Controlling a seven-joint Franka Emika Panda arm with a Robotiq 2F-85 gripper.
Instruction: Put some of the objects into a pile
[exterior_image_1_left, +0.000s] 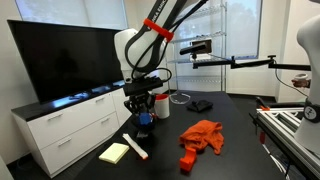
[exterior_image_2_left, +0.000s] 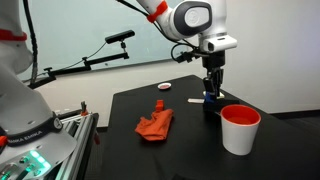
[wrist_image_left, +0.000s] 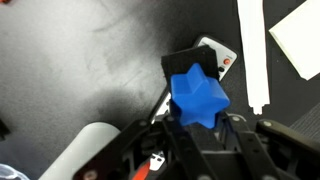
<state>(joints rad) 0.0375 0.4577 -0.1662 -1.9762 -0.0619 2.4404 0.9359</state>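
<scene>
My gripper (wrist_image_left: 205, 118) is shut on a small blue star-shaped item (wrist_image_left: 197, 92), which sticks out past the fingertips. In both exterior views the gripper (exterior_image_1_left: 143, 110) (exterior_image_2_left: 211, 88) hangs low over the black table with the blue item (exterior_image_1_left: 145, 121) (exterior_image_2_left: 211, 97) in it. Under it in the wrist view lies the slim white remote (wrist_image_left: 208, 55), its dark and red buttons showing. A small red block (exterior_image_1_left: 186, 159) lies apart, in front of the orange cloth. A small heap of items is visible: a black block on the remote.
An orange cloth (exterior_image_1_left: 203, 135) (exterior_image_2_left: 155, 124) lies mid-table. A flat pale block (exterior_image_1_left: 115, 152) (wrist_image_left: 297, 35) and a white strip (exterior_image_1_left: 135, 146) (wrist_image_left: 254, 50) lie beside the gripper. A white cup with red inside (exterior_image_2_left: 240, 128) stands close to it. White drawers (exterior_image_1_left: 70, 125) border the table.
</scene>
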